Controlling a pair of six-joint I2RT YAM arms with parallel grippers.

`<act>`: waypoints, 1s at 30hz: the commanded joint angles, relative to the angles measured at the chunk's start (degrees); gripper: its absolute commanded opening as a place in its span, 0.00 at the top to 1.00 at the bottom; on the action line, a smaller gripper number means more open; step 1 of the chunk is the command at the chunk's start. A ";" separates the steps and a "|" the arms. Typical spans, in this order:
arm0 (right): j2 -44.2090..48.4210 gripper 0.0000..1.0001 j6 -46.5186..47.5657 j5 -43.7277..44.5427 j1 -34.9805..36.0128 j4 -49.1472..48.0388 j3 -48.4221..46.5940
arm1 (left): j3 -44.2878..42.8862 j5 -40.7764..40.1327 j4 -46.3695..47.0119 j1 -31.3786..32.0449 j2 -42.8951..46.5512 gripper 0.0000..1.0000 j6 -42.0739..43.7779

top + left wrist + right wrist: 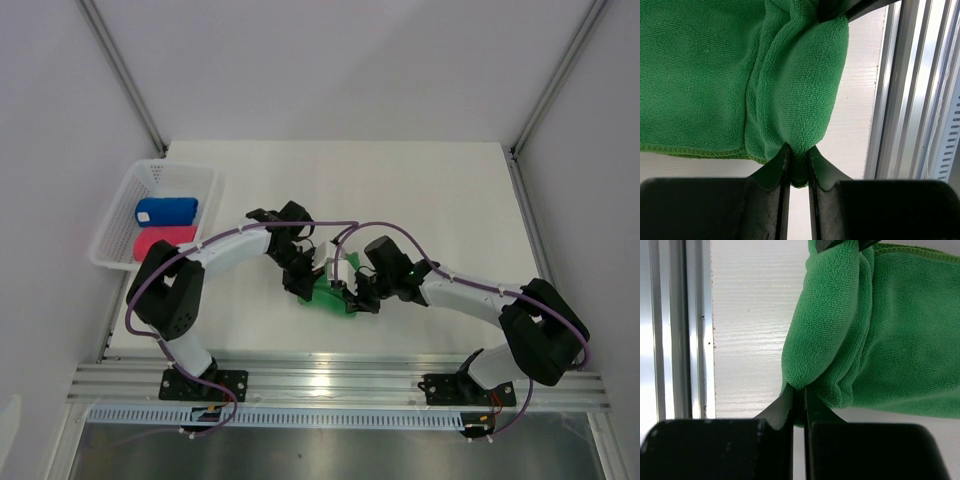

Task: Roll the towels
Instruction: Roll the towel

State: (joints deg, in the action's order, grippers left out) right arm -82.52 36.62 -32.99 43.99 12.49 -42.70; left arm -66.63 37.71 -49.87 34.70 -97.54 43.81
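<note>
Green towel [325, 293] lies on the table [430, 190] in the lower ctr of the top view, close to the metal rail [340, 378] at the near edge, btw the two arms. Left arm [225, 245] reaches in from the left, right arm [460, 292] from the right. Their tips meet over the towel.

Left wrist view: left jaws are clenched on a thick bunched fold of the green towel [800, 95] at bottom ctr, w/ cloth squeezed into the narrow gap btw them. The fold runs to the upper right of the frame, where a dark part of the other arm grips its far end. The rest of the towel spreads flat to the left, w/ a stitched hem along its lower edge.

Right wrist view: same thing, mirrored. Right jaws are nearly touching, pinching the low end of the fold of the green towel [900, 330] at bottom ctr. Flat cloth fills the right side of the frame, bare white table & rail the left.

Upper left of the top view: white basket [110, 225] at the table's left edge holds two rolled towels side by side, blue towel [166, 211] higher in the frame, pink towel [163, 241] below it.
</note>
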 commanded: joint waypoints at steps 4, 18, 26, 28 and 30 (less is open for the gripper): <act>-2.29 1.00 -0.59 -4.79 -1.71 1.83 -3.79 | 0.62 -0.88 2.40 -1.12 1.82 0.78 -0.48; -4.23 1.00 -2.34 -10.33 -6.28 3.42 -6.43 | 0.19 -1.77 -0.49 -2.79 2.26 0.67 0.04; -7.30 1.00 -5.86 -13.50 -8.04 2.45 -7.83 | 1.33 1.84 -1.11 -6.13 3.85 0.01 2.77; -8.87 1.00 -6.91 -13.41 -8.22 2.62 -9.24 | 0.71 2.88 -1.20 -6.13 3.15 0.01 2.51; -9.50 1.00 -7.70 -13.24 -8.48 3.33 -10.03 | 0.10 3.85 -0.85 -6.13 2.71 0.03 1.46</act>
State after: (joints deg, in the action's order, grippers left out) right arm -90.91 31.55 -45.08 35.97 15.68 -49.56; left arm -65.58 37.34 -50.39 28.62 -96.18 44.01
